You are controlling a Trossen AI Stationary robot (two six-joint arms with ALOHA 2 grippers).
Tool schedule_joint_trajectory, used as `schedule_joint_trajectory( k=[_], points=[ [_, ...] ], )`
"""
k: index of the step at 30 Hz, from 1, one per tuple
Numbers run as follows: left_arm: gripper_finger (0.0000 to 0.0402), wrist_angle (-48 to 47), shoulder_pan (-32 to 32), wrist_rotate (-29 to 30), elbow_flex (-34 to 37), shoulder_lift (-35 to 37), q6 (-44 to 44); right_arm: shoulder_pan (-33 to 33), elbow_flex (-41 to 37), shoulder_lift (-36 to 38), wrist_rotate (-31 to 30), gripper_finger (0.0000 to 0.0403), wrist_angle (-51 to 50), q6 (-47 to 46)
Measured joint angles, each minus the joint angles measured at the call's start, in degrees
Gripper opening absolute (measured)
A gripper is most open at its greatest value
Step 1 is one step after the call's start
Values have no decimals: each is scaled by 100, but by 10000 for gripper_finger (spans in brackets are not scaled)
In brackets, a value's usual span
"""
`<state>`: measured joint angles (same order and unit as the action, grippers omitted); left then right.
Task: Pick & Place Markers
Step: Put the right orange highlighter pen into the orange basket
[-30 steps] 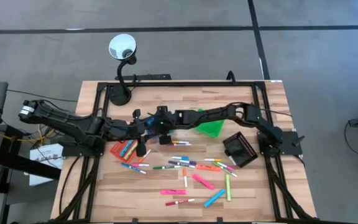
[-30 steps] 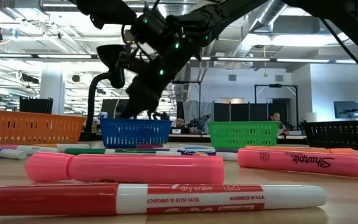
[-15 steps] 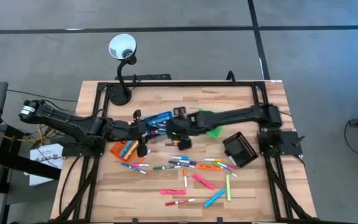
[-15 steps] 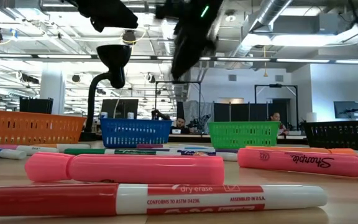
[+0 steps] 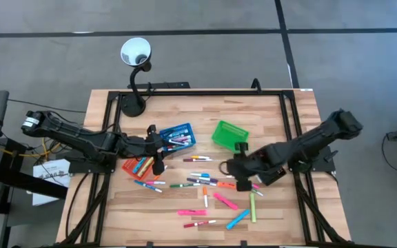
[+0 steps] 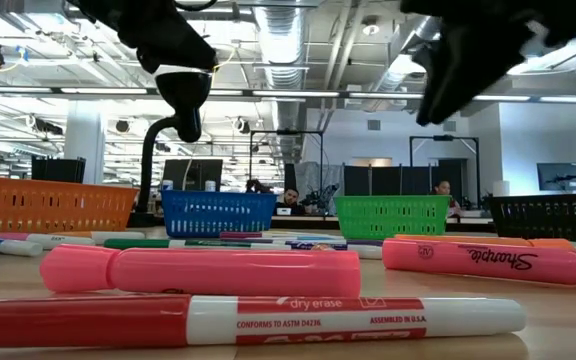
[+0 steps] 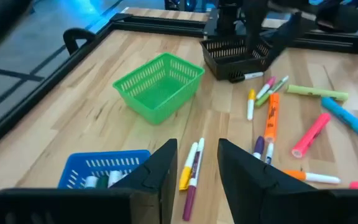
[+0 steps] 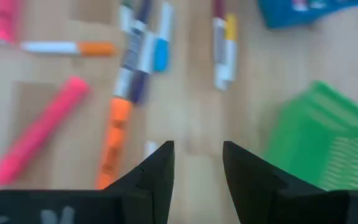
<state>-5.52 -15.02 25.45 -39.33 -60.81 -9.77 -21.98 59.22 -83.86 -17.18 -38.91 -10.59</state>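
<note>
A: Under the right gripper [image 5: 236,167], what lies on the wooden table [image 5: 281,213]?
B: The markers [image 5: 209,182], scattered loose just below its spread, empty fingers [image 8: 157,171]. The green basket [image 5: 228,134] sits just beside it, the black basket [image 5: 267,165] close behind.

A: And the left gripper [image 5: 158,148]?
B: Its fingers stand parted with nothing between them, over the blue basket [image 5: 178,135], beside the orange basket [image 5: 136,166].

A: The room?
B: In the low view, an open hall with ceiling ducts and people seated at monitors far back.
</note>
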Motion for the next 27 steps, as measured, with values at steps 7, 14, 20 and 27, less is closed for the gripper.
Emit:
schedule_joint_trajectory(
  k=[7,14,20,27],
  points=[
    [112,31,0,0,7,-95,-451,-464,-1534,382,538,126,2672,-906],
    [112,3,-1,-23,7,-217,-474,-787,-1589,-422,138,115,2623,-1135],
    [112,36,1,-22,7,-319,-725,-749,-1591,-1000,246,113,2668,-1518],
    [112,68,-1,-24,7,-348,-727,-756,-1561,-1486,177,103,2738,-1482]
  ],
)
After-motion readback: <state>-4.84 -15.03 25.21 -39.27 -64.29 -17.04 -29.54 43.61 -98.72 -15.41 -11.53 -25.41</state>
